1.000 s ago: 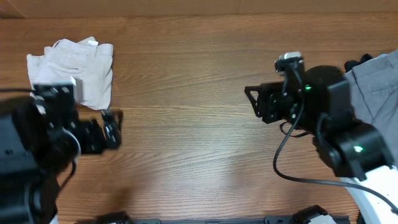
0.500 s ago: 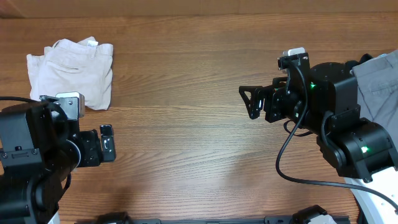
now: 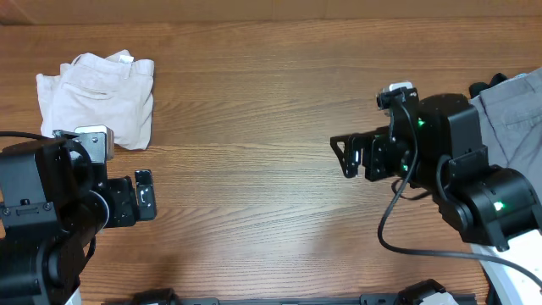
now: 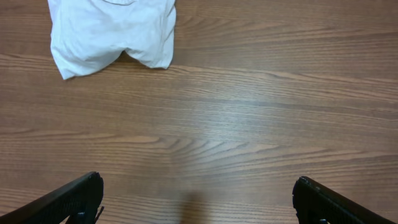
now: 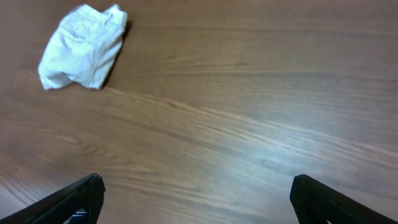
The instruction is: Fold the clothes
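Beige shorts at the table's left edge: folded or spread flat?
Folded, loosely. The shorts lie as a compact layered bundle with uneven, rumpled edges, not laid out flat with both legs apart.

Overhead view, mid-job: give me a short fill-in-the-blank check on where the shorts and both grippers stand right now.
1. The cream shorts lie in a heap on the ____ arm's side of the wooden table.
2. The left gripper and the right gripper both have their jaws ____.
3. The shorts are touched by ____ gripper.
4. The garment at the overhead view's right edge is ____ in colour.

Missing words: left; open; neither; grey.
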Robot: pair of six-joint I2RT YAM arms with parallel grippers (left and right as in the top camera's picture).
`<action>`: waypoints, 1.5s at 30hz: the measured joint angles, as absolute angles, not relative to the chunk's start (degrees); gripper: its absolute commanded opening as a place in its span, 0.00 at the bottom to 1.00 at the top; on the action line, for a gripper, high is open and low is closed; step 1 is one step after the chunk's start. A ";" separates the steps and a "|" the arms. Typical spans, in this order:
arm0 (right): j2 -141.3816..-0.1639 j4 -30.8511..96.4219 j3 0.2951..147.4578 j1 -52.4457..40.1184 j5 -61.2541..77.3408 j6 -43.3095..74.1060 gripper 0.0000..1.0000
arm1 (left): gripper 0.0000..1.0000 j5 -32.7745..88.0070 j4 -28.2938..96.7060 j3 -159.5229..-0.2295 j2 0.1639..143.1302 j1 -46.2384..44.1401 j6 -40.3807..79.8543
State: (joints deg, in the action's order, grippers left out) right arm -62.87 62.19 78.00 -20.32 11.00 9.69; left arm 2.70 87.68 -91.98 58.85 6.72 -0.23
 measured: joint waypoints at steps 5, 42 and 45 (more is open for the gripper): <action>-54.26 62.19 78.02 -19.88 6.02 9.13 1.00 | 1.00 2.70 87.68 -91.98 58.85 6.72 -0.23; -0.84 16.51 6.87 -10.85 11.79 8.97 1.00 | 1.00 2.68 87.70 -91.66 58.89 6.72 -0.23; -0.84 16.64 5.78 -10.85 11.79 8.95 1.00 | 1.00 2.68 87.72 -91.66 58.89 6.72 -0.23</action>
State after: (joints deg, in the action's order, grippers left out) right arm -0.84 16.64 5.78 -10.85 11.79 8.95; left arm 2.68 87.72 -91.66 58.89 6.72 -0.23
